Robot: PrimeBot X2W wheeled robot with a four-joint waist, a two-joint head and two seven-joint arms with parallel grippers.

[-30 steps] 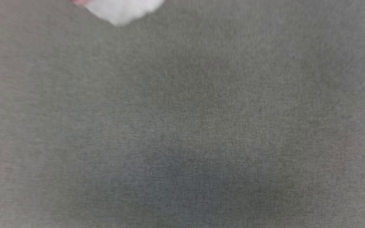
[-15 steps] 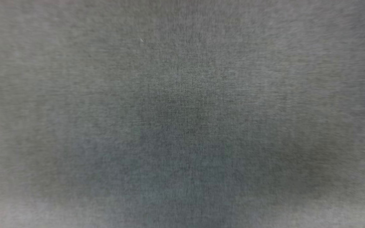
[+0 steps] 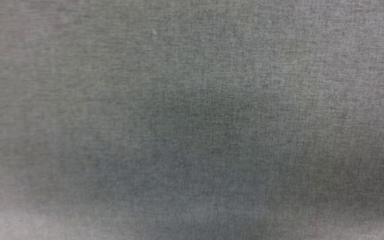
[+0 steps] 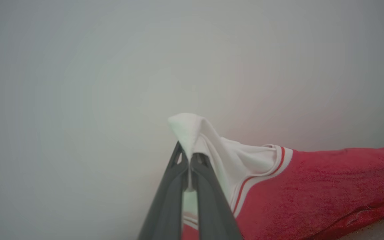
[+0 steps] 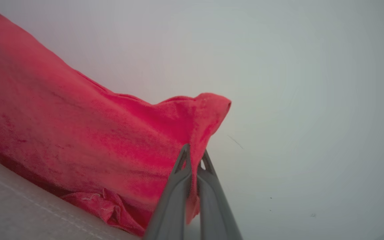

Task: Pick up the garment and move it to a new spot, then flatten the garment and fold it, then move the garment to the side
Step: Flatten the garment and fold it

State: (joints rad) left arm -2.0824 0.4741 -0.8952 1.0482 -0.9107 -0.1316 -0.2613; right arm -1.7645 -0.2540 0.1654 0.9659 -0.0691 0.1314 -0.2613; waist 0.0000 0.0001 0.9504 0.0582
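Both tools are pinched fully closed on the jersey (image 4: 312, 186): the left tool (image 4: 188, 151) grips a white side-panel corner, the right tool (image 5: 196, 150) a red corner. The cloth spans between them, running rightward from the left tool and leftward from the right, so its long axis lies tool to tool. Its slack lower edge sags to a pale surface (image 5: 28, 213). Laying it flat likely calls for both arms to lower together with that span taut

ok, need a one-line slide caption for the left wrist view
Left gripper shut on a white corner of the red jersey, the rest of the cloth draping away to the right.
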